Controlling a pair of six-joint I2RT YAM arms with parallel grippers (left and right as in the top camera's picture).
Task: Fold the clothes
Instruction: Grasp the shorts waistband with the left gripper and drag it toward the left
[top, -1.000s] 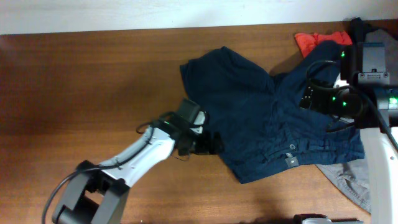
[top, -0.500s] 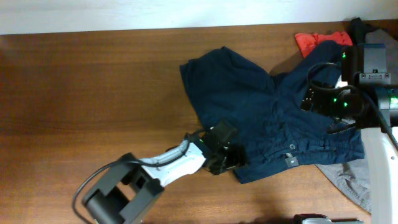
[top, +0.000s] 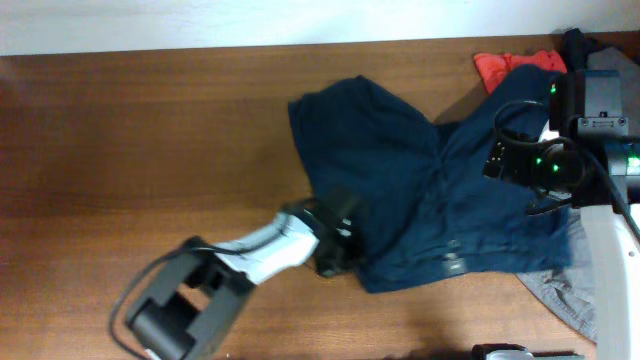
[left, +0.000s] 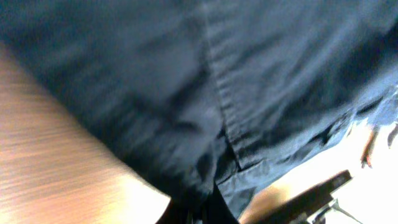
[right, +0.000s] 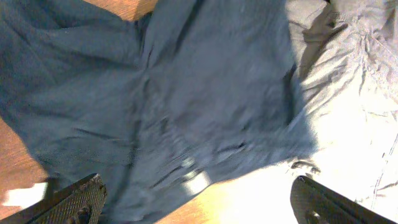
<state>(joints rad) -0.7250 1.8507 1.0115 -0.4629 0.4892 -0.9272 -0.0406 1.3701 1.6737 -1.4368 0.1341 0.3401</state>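
Observation:
The clothes, plain dark navy shorts (top: 420, 190), lie rumpled on the wooden table (top: 150, 150) right of centre. My left gripper (top: 337, 252) is at their lower-left edge, shut on a fold of the navy fabric. In the left wrist view the shorts (left: 186, 81) fill most of the frame and bunch between the closed jaws of the left gripper (left: 200, 213). My right gripper (top: 515, 160) hovers over the shorts' right part. In the right wrist view the right gripper (right: 196, 208) is open, wide apart above the shorts (right: 186, 93), holding nothing.
A light grey garment (top: 560, 295) lies partly under the shorts at the lower right and shows as grey cloth (right: 354, 74) in the right wrist view. A small red-orange garment (top: 510, 66) sits at the back right. The table's left half is bare wood.
My left gripper swung in to the shorts' lower-left edge and shut on the fabric. That corner of the shorts has shifted a little to the left. The right arm stayed put.

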